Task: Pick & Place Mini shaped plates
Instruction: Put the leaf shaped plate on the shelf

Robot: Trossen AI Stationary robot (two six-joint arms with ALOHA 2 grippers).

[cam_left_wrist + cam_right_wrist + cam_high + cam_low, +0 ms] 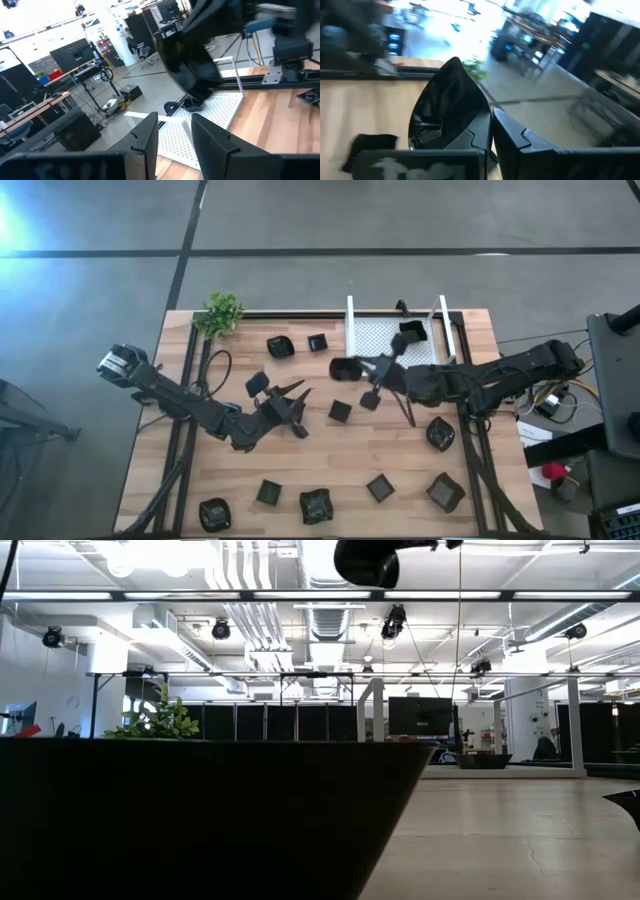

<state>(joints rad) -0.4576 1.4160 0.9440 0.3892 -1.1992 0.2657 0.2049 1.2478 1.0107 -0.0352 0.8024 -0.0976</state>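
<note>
Several small black glossy plates lie scattered on the wooden table, among them one at the far side [280, 346], one in the middle [340, 411] and one near the front edge [316, 505]. Another plate [410, 330] lies in the white mesh tray [385, 340]. My right gripper [362, 370] is shut on a plate [345, 368] beside the tray's near left corner. My left gripper [298, 408] hangs open over the table's middle, with nothing between its fingers [145, 140]. My right gripper pinches the black plate by its rim [481, 120] between its two fingers. The fingers come about level from the table's right side. The plate [447, 107] stands on edge beyond the fingertips, lifted clear of the table.
A small green plant [222, 312] stands at the table's far left corner. The tray's upright side walls [350, 320] rise at the far side. A large dark shape [200, 820] close to the low camera blocks most of that view. Cables and gear [560, 400] lie off the right edge.
</note>
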